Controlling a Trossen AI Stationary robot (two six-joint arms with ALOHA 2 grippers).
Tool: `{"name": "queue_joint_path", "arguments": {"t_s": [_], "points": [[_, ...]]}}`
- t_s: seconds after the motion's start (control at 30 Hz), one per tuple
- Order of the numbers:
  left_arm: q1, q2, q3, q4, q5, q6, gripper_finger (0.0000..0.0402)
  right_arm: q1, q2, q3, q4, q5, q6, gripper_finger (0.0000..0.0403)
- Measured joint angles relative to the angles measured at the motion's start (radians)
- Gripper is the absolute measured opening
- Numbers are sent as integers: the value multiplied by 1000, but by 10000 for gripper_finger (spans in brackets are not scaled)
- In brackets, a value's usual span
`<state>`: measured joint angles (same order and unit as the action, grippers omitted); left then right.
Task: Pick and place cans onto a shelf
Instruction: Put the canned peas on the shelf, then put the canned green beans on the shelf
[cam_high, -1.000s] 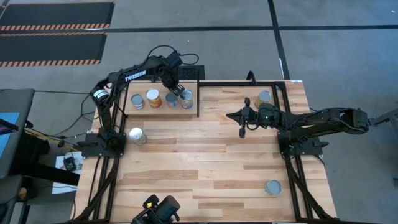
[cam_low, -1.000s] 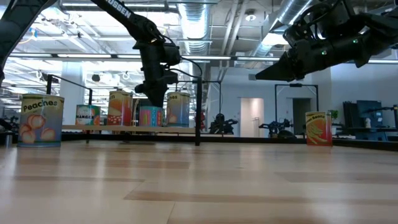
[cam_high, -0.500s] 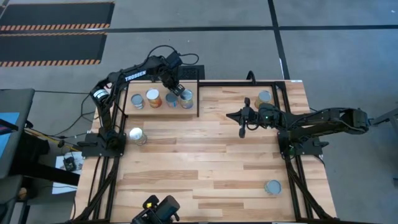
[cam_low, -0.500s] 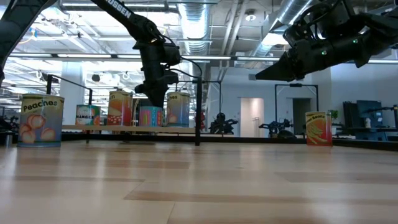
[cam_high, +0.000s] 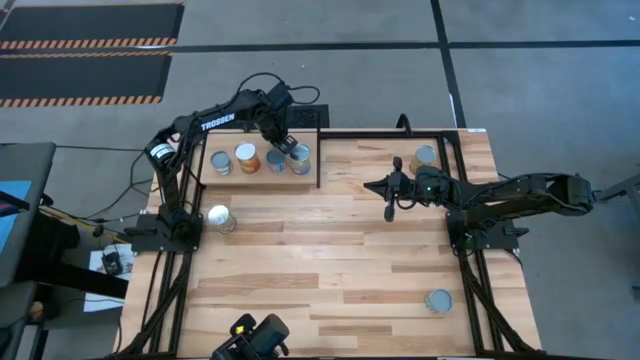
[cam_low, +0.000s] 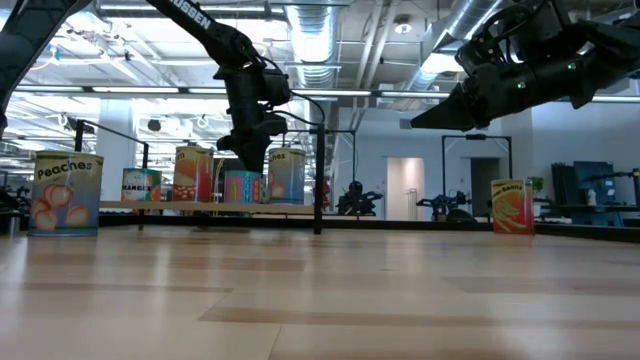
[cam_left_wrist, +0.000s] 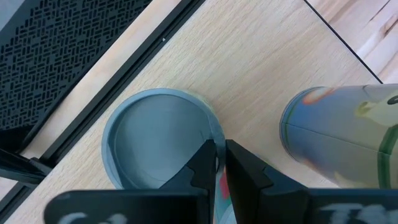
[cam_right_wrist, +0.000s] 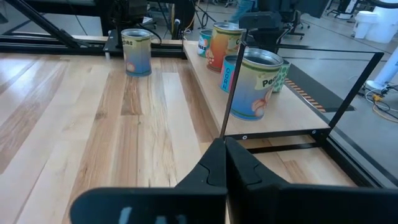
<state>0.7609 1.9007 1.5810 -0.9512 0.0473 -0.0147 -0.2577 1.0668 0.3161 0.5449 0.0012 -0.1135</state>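
Observation:
The shelf (cam_high: 258, 176) stands at the table's far left and carries several cans in a row. My left gripper (cam_high: 284, 150) reaches down over the row and is shut on a green-and-red can behind the short blue can (cam_low: 243, 187), which stands on the shelf board between an orange-labelled can (cam_low: 193, 173) and a taller bluish can (cam_low: 286, 175). A Peaches can (cam_high: 221, 218) stands on the table in front of the shelf. My right gripper (cam_high: 391, 192) is shut and empty, held above the middle right of the table. My left gripper pinches the green-and-red can's top rim (cam_left_wrist: 213, 138) on the side toward the taller can: one finger over the recessed silver lid (cam_left_wrist: 155, 146), the other outside the wall. The fingers come from above, pointing down. The can stands upright on the shelf board.
One can (cam_high: 425, 158) stands at the table's far right and another (cam_high: 438, 300) near the front right corner. The shelf's thin black rods (cam_right_wrist: 231, 87) frame its end toward the table's middle. Bare planks (cam_high: 320, 250) lie across the table's centre.

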Motion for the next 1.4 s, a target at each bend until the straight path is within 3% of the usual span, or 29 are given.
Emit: {"name": "queue_joint_path", "arguments": {"t_s": [0.17,0.5,0.9,1.03,1.17,1.27,1.4], "points": [[0,0,0,0,1,2,25,0,0,0,0,0,0,7],[0,0,0,0,20,11,102,0,0,0,0,0,-1,7],[-3,-1,90,-49,25,66,109,0,0,0,0,0,-3,7],[-10,-39,113,-69,16,131,87,0,0,0,-3,0,-3,7],[-27,-111,100,-37,-12,159,35,0,0,0,-12,0,-6,7],[-48,-199,34,38,-18,165,6,0,0,0,-6,0,-15,7],[-94,-348,-125,196,-18,169,8,0,0,0,16,0,-16,7]]}}
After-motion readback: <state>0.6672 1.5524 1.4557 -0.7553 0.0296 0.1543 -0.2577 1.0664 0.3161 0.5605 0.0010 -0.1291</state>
